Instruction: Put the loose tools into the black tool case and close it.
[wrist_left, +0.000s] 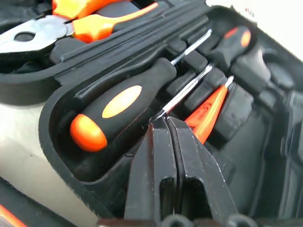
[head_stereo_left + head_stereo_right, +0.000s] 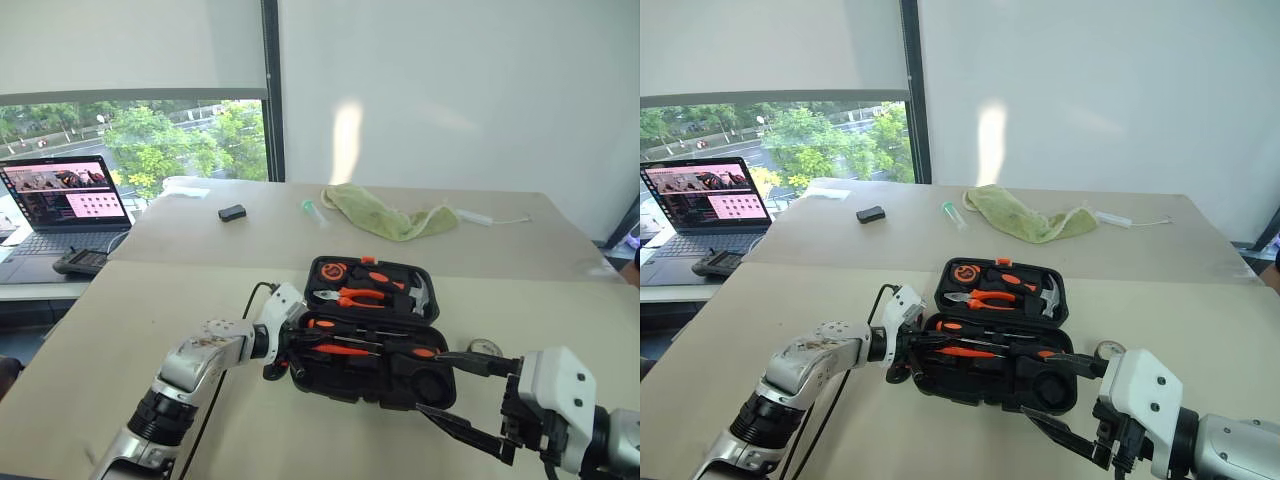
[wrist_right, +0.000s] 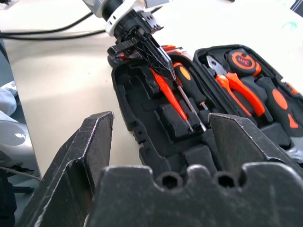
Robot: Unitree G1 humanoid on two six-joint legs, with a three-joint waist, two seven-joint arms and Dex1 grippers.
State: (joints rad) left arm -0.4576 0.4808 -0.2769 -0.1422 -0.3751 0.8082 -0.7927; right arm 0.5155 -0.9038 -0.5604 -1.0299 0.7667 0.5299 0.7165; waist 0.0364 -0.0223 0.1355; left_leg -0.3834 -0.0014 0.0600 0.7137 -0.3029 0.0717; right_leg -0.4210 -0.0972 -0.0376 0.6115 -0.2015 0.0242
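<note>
I have the black tool case [image 2: 372,330] lying open at lower centre of the left eye view, hinge running roughly left to right, near half toward me. My left gripper [image 2: 298,342] is over the left end of that near half, fingers pressed together with nothing between them. In the left wrist view the closed tips sit at the silver shaft of another screwdriver, between the slim orange tester screwdriver [image 1: 204,114] and the larger orange-and-black screwdriver [image 1: 120,103], which lies in its slot. All three tools run lengthwise along the near tray, handles at the case's left end, shafts pointing right.

My right gripper [image 2: 468,396] hangs at lower right, fingers spread wide and empty, just off the case's right front corner.

Judgement: the tester looks not fully seated; the left arm is nearer, so a downward press along its long axis falls to it. Pliers [image 2: 352,296] and hammer [image 2: 418,292] sit in the far half. The case is not yet closed.
</note>
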